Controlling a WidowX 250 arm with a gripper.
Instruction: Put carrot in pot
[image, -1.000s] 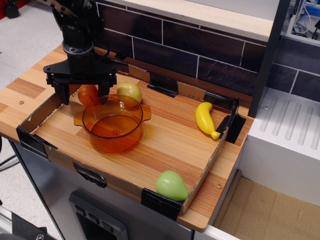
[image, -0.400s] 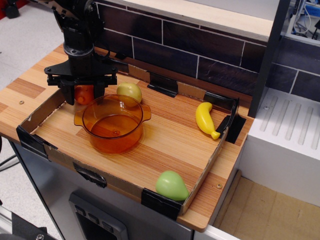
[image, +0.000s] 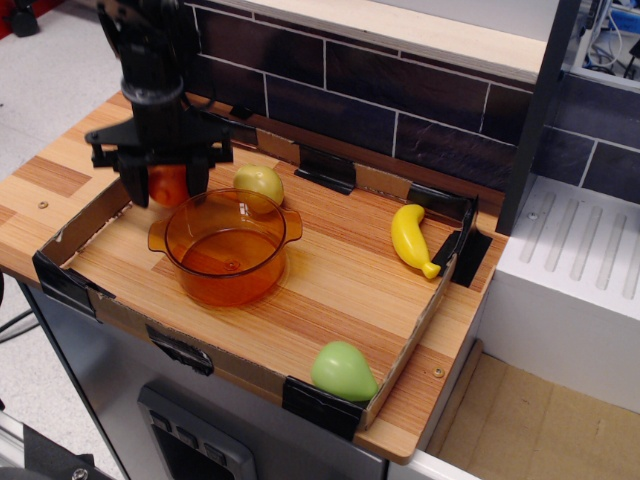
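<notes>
The carrot (image: 168, 183) is a small glossy orange toy held between the fingers of my black gripper (image: 166, 187), just behind the left rim of the pot. The gripper is shut on it and it still rests on the tray floor. The pot (image: 226, 245) is a round transparent orange pot with two small side handles, standing upright and empty in the left half of the wooden tray (image: 340, 290). The carrot's lower part is partly hidden by the fingers.
A yellow-green round fruit (image: 259, 183) lies just behind the pot. A yellow banana (image: 412, 240) lies at the tray's right side. A green pear-like fruit (image: 342, 371) sits at the front right corner. Low cardboard walls (image: 80, 226) rim the tray; a dark tiled wall stands behind.
The gripper has closed its fingers around the carrot and has not yet risen with it. The pot and the other fruits have not moved.
</notes>
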